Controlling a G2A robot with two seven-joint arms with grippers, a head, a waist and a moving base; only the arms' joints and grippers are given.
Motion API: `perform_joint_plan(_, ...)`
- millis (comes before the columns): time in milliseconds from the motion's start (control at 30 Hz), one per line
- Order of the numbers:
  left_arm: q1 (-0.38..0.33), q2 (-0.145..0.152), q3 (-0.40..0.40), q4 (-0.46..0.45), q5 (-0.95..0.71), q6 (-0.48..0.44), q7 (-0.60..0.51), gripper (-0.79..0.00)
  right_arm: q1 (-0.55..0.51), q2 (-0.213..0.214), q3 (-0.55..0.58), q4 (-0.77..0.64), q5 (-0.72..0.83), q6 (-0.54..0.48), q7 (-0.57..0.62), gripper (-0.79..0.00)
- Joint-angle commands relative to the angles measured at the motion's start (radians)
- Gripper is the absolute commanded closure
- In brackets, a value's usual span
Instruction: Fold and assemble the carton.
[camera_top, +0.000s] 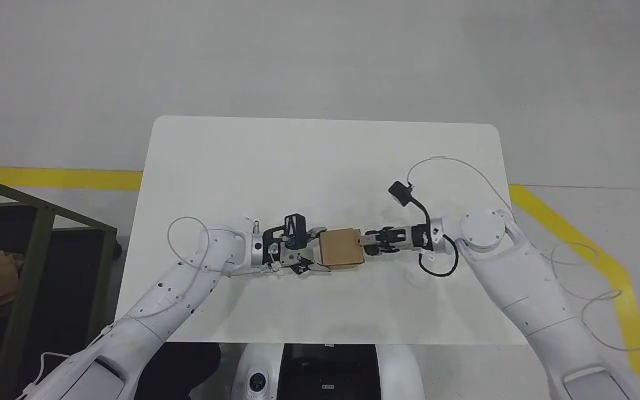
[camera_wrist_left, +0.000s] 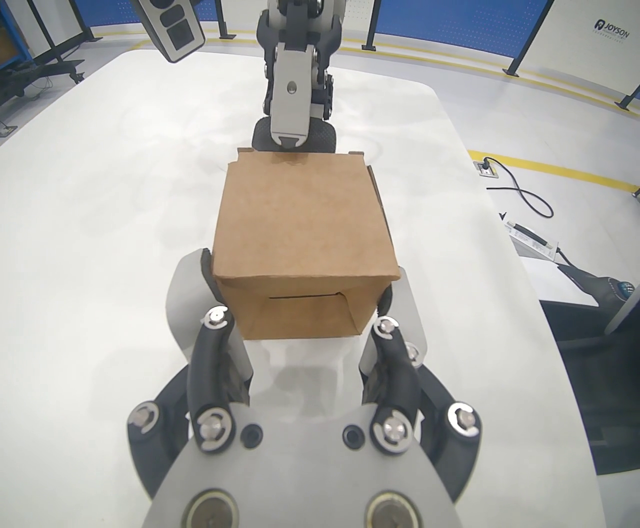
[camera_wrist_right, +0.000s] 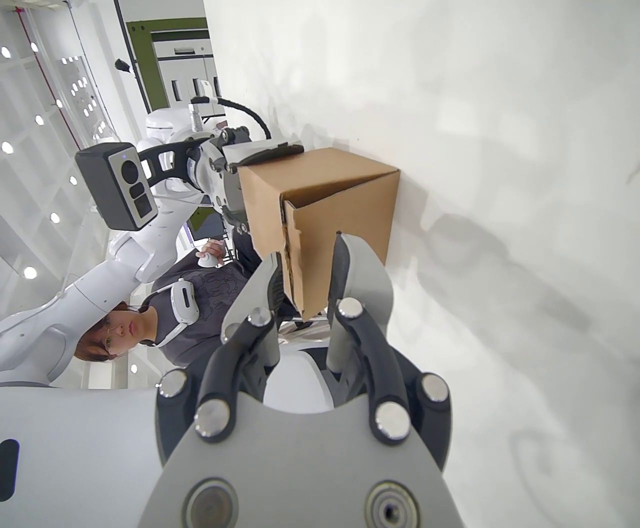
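A brown carton (camera_top: 343, 247) is held just above the white table (camera_top: 300, 160), a little in front of its middle, between my two grippers. In the left wrist view my left gripper (camera_wrist_left: 300, 280) straddles the carton's (camera_wrist_left: 300, 215) near end, one finger (camera_wrist_left: 200, 270) pressed on each side wall, shut on it. That near end is closed by a tucked flap with a slit. At the far end my right gripper (camera_wrist_left: 289, 140) meets the carton's top edge. In the right wrist view my right gripper (camera_wrist_right: 307, 260) has a loose end flap (camera_wrist_right: 305, 270) of the carton (camera_wrist_right: 325, 200) between its open fingers; this end is partly unfolded.
A thin grey cable (camera_top: 450, 165) loops from the right arm over the table's back right. The table's front edge runs beneath both arms. The back half of the tabletop is bare.
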Motion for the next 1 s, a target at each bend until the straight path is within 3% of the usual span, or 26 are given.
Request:
perform_joint_plan(0,-0.001,0.0,0.001,0.0,0.0,-0.001,-0.001,-0.529,-0.004,0.002,0.004,-0.008,-0.002,0.0,-0.003,-0.129)
perform_joint_plan(67,0.0,0.0,0.0,0.0,0.0,0.002,-0.002,-0.523,-0.007,0.003,0.006,-0.012,-0.003,0.0,-0.007,0.0)
perform_joint_plan(667,-0.003,-0.001,0.004,-0.002,-0.002,0.003,-0.007,-0.526,0.01,-0.01,-0.033,-0.002,0.004,-0.002,-0.008,0.0)
perform_joint_plan(967,-0.002,-0.001,0.003,0.005,-0.005,0.003,-0.007,-0.523,-0.005,0.004,0.006,-0.016,-0.006,0.003,0.0,0.0)
